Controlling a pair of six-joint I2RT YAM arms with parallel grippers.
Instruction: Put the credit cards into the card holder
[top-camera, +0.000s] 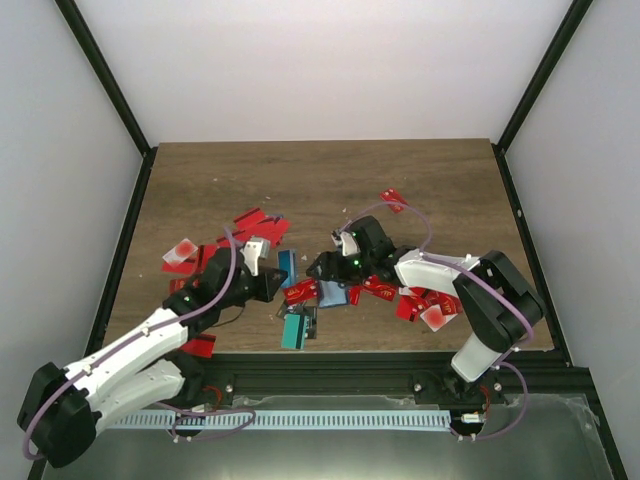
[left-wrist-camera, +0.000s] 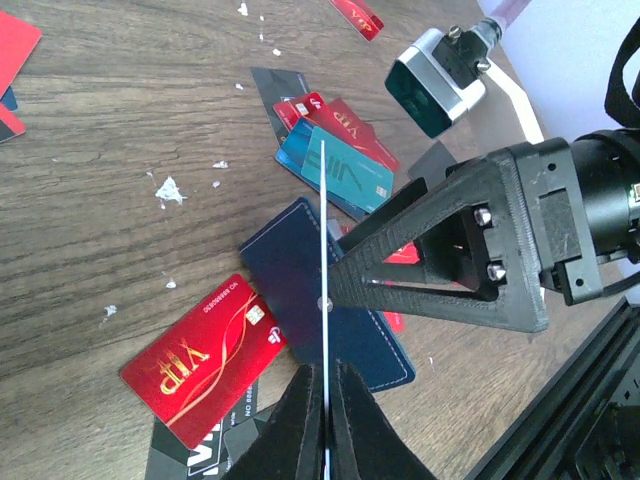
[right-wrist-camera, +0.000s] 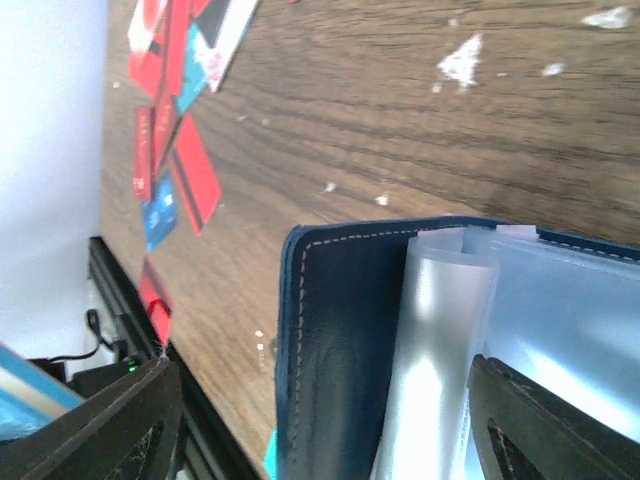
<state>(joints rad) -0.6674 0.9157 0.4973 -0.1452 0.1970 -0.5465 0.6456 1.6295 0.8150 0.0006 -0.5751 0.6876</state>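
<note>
A brown wooden table (top-camera: 300, 180) carries everything. The left arm (top-camera: 130, 355) reaches in from the near left corner, and the right arm (top-camera: 440, 272) bends in from the near right. They meet near the middle of the table's near side.

The right gripper (top-camera: 320, 268) has its fingers spread wide. The navy card holder (left-wrist-camera: 290, 260) is held up off the table between them, and the right wrist view shows clear sleeves (right-wrist-camera: 450, 320) inside its cover.

The left gripper (left-wrist-camera: 325, 385) is pressed together on a thin card (left-wrist-camera: 325, 250), held edge-on above the holder. A red card (left-wrist-camera: 200, 360) with gold lettering lies just beside the holder, a teal card (left-wrist-camera: 350, 172) lies near its far corner, and more cards are scattered around.
</note>
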